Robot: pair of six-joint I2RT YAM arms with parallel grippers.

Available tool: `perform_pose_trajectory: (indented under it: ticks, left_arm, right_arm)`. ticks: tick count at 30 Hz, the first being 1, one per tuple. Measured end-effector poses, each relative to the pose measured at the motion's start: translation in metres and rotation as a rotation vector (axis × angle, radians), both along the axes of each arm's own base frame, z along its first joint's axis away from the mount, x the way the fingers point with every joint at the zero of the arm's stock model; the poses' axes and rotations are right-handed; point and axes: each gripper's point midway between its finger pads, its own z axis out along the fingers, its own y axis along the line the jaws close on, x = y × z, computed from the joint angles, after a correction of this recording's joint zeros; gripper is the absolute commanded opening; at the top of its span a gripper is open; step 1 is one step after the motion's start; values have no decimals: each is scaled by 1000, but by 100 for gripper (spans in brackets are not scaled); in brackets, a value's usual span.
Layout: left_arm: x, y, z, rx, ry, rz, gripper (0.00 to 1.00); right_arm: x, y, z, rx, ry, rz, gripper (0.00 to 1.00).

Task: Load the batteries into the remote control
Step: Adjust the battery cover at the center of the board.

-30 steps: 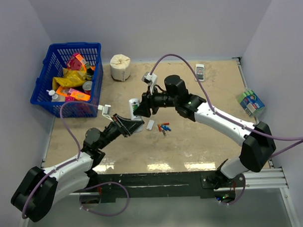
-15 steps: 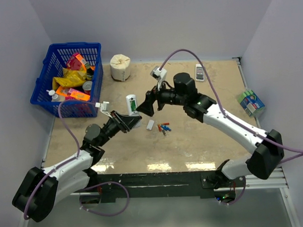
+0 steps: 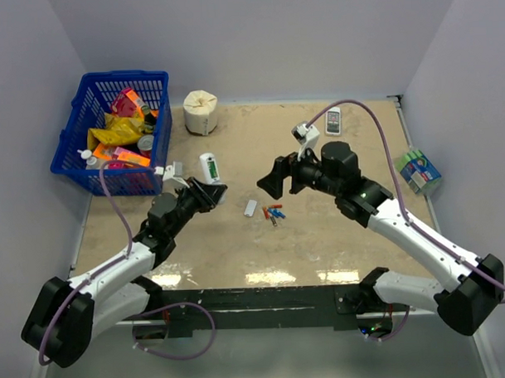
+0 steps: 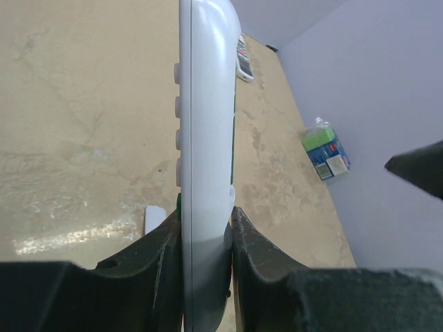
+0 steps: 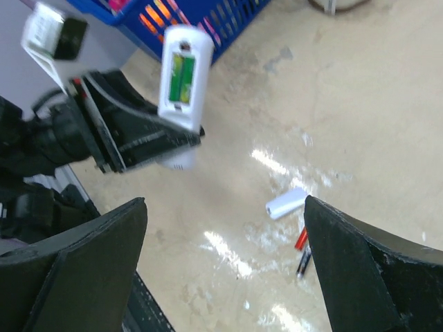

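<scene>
Remote control (image 3: 209,167) is clamped by its near end in the left pincer (image 3: 212,190), long axis pointing away; batteries (image 3: 274,213) are seen nearer the right pincer (image 3: 269,185), gaping wide, empty.

The slim silver-white remote control (image 4: 204,124) runs off the top of the left wrist picture, its bottom end hidden between the black fingers (image 4: 156,252) of the left gripper (image 4: 205,214).
</scene>
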Motion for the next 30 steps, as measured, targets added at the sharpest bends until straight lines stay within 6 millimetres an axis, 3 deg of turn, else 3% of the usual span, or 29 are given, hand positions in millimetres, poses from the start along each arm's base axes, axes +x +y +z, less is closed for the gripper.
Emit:
perform_pose_trajectory:
  ticks: [6, 12, 17, 18, 21, 25, 30]
  left_arm:
    - [9, 20, -2, 92, 15, 86, 0]
    - [12, 38, -2, 157, 2, 127, 0]
    - [4, 39, -21, 182, 33, 95, 0]
    - [2, 39, -26, 186, 43, 86, 0]
    - [-6, 38, -40, 201, 75, 58, 0]
    - [-10, 37, -43, 211, 71, 38, 0]
    - [-14, 36, -42, 208, 62, 20, 0]
  right_arm:
    - [-5, -2, -58, -50, 141, -20, 98]
    - [29, 6, -105, -172, 294, -122, 89]
    - [52, 14, -139, -317, 399, -254, 84]
    - [54, 19, -144, -338, 409, -261, 80]
    - [53, 39, -163, -419, 448, -273, 77]
    - [45, 63, -189, -484, 501, -276, 73]
    - [34, 65, -220, -550, 568, -274, 69]
